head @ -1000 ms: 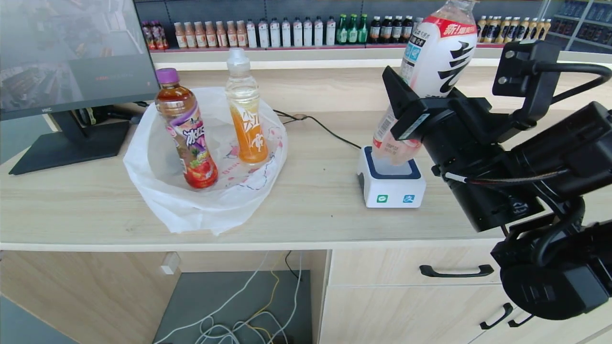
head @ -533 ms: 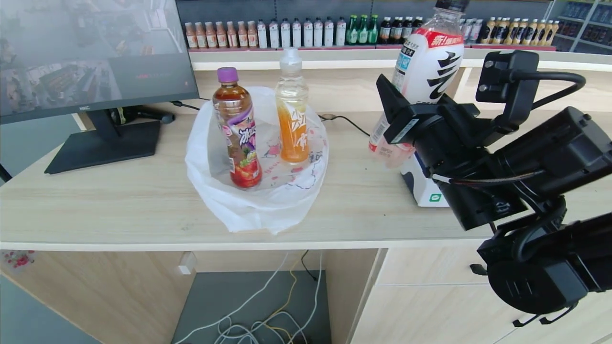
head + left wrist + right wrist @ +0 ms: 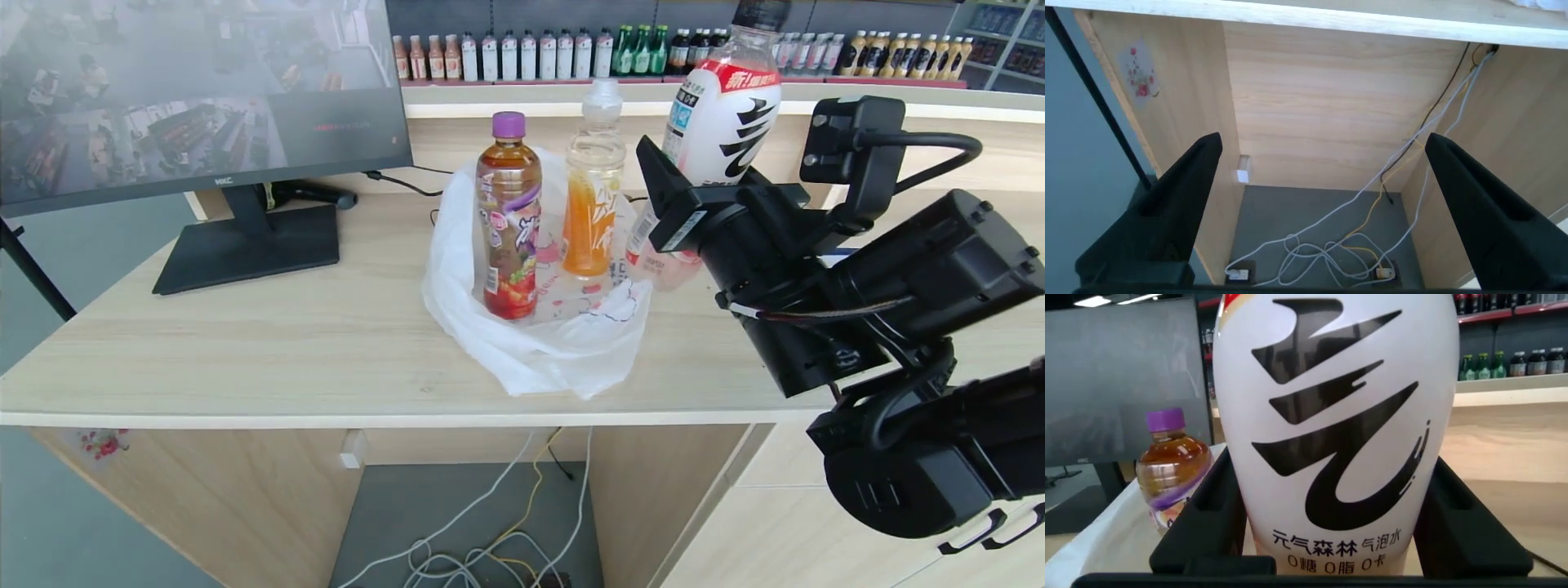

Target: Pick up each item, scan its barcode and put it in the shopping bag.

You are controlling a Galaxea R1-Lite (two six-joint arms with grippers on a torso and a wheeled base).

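White plastic makes up the shopping bag (image 3: 522, 351), which lies open on the pale wooden desk (image 3: 245, 343), its sides slumped down around two upright bottles. Of these, the tea bottle with a purple cap (image 3: 509, 220) stands at the bag's 9 o'clock side. The clear bottle of orange drink (image 3: 593, 204) stands just beside it, toward 2 o'clock.

At the bag's 3 o'clock edge the right claw (image 3: 702, 204) is clamped on a large white bottle with a black brush mark (image 3: 722, 106), one black finger on each side of its lower body. This bottle is tilted, with its cap leaning toward 1 o'clock and its pinkish base down near the bag's rim. Whether the base touches the plastic cannot be made out. In the right wrist view the same bottle (image 3: 1335, 433) sits between the two fingers of the claw (image 3: 1331, 539), and the purple-capped bottle (image 3: 1172, 469) shows beyond it.

The left claw (image 3: 1323, 212) hangs low, beneath the level of the desk top, with its fingers spread wide apart and nothing between them. It faces the recess under the desk, where loose cables (image 3: 1331, 245) lie on the floor.

A monitor (image 3: 196, 90) on a black stand sits at the bag's 10 o'clock. A shelf of drinks (image 3: 571, 53) runs along the far wall at 12 o'clock.
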